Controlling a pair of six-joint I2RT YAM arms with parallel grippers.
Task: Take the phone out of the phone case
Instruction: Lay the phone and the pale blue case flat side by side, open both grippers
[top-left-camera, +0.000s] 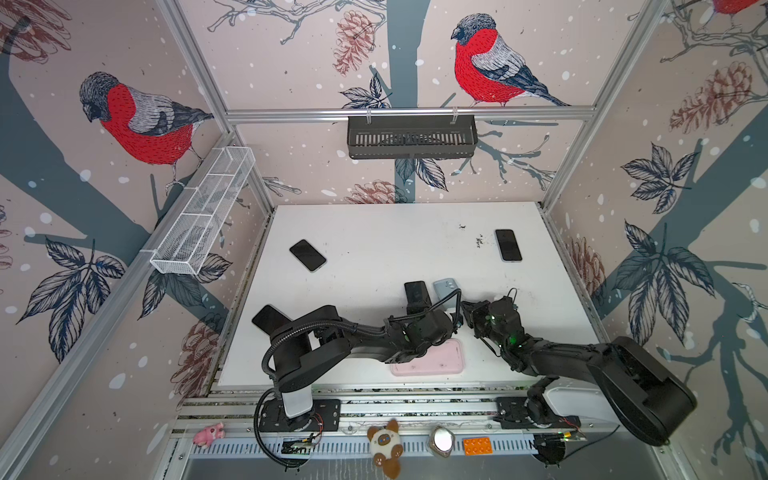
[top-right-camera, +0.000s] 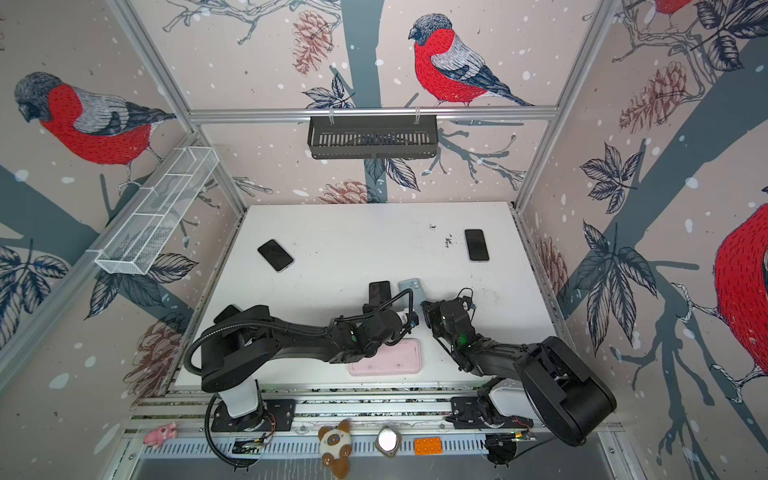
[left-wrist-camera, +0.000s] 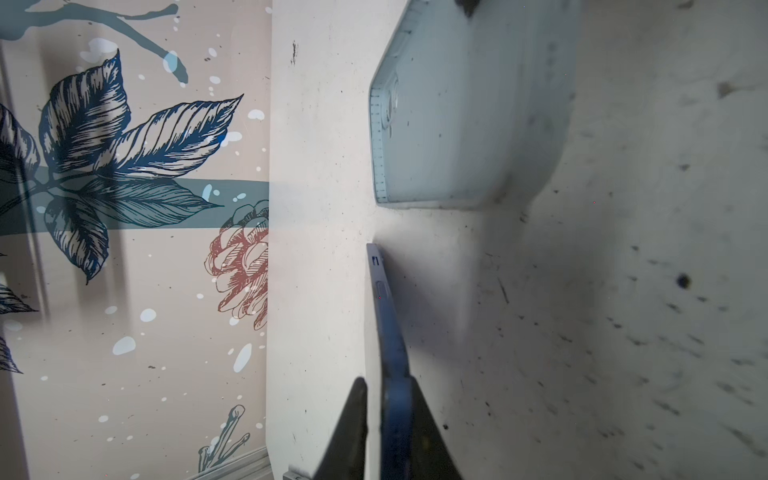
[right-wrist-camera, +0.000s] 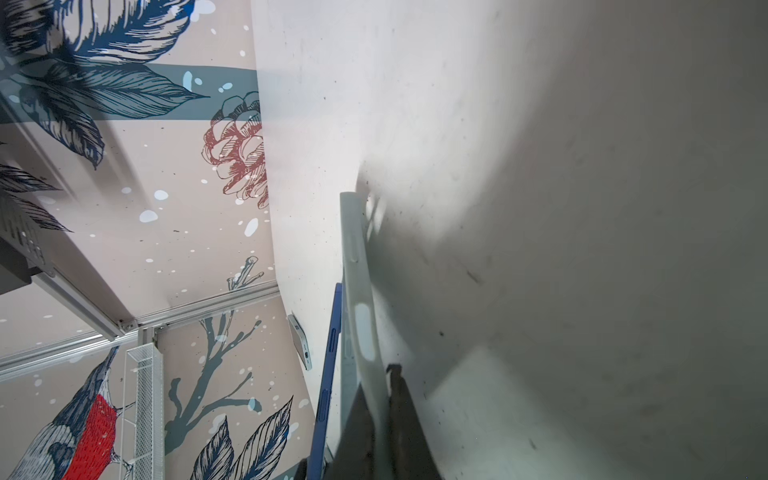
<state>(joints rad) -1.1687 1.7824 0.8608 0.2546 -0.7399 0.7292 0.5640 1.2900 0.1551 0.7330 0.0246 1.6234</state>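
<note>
White table (top-left-camera: 374, 232), bird walls (top-left-camera: 291, 62). Your left gripper (left-wrist-camera: 386, 386) is narrowly parted round the blue phone (left-wrist-camera: 388, 324), with a gap at one finger. Your right gripper (right-wrist-camera: 377, 376) pinches the pale case (right-wrist-camera: 357, 257), just beside the phone, mid-table.

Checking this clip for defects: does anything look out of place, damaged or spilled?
Nothing broken or spilled. Only oddity: dark specks on the white table, beside the far right phone; looks like grime.

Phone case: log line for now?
left gripper: dark blue phone between jaws, gap one side | right gripper: shut on pale blue case | phone out of case
</note>
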